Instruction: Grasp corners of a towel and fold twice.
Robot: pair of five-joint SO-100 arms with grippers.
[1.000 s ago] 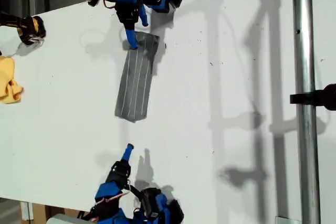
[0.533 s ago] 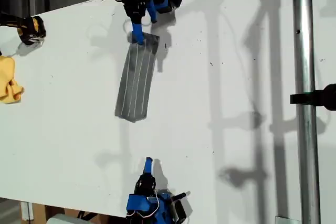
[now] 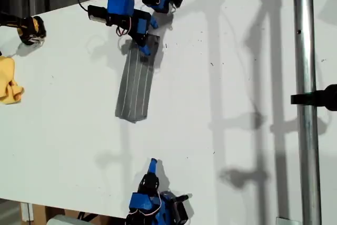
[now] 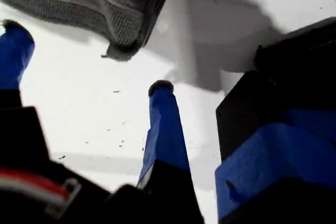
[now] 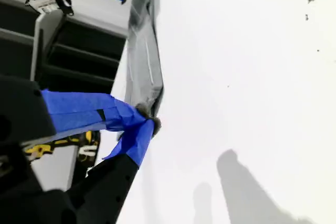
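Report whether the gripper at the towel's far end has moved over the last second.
Yes. My first gripper has shifted from the towel's far-left corner toward the exterior view's right, over the cloth; the towel stayed put.

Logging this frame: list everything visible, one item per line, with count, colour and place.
towel: one, grey with thin white stripes, lying as a long narrow strip on the table in the upper middle of the exterior view
yellow cloth: one, yellow, bunched at the exterior view's left edge
black-and-yellow object: one, in the exterior view's upper left; too small to identify
metal pole: one, silver, running top to bottom at the exterior view's right
clamp: one, black, on the pole
table: one, white
my first gripper: blue, open, over the towel's far end
my second gripper: blue, shut, empty, clear of the towel's near end
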